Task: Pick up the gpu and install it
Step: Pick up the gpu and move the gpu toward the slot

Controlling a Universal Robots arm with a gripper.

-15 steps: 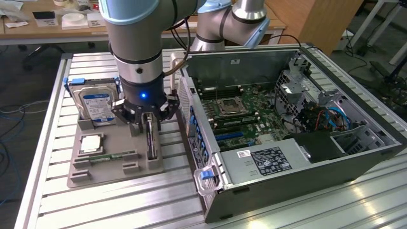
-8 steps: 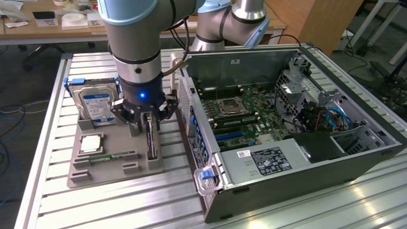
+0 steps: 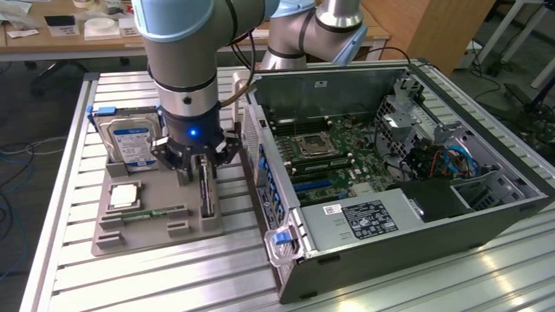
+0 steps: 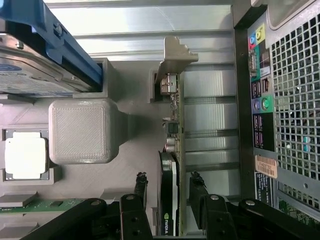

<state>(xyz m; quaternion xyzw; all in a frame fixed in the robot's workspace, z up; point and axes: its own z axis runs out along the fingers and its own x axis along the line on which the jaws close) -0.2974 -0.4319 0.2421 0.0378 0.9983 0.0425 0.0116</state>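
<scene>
Grasp stage. The gripper point(image 3: 201, 170) is released, its jaws astride the gpu point(image 3: 206, 194). The card stands on edge in the grey holder point(image 3: 156, 231), directly below the tool and between its fingers point(image 4: 140, 187). A sound grasp probably needs the card centred, both pads meeting its flat faces squarely, then a straight lift.

A slatted aluminium table point(image 3: 130, 279) stands on a grey floor point(image 3: 35, 114) with loose cables point(image 3: 13, 159), a cluttered wooden desk point(image 3: 61, 44) and wooden cabinet point(image 3: 433, 26) behind
</scene>
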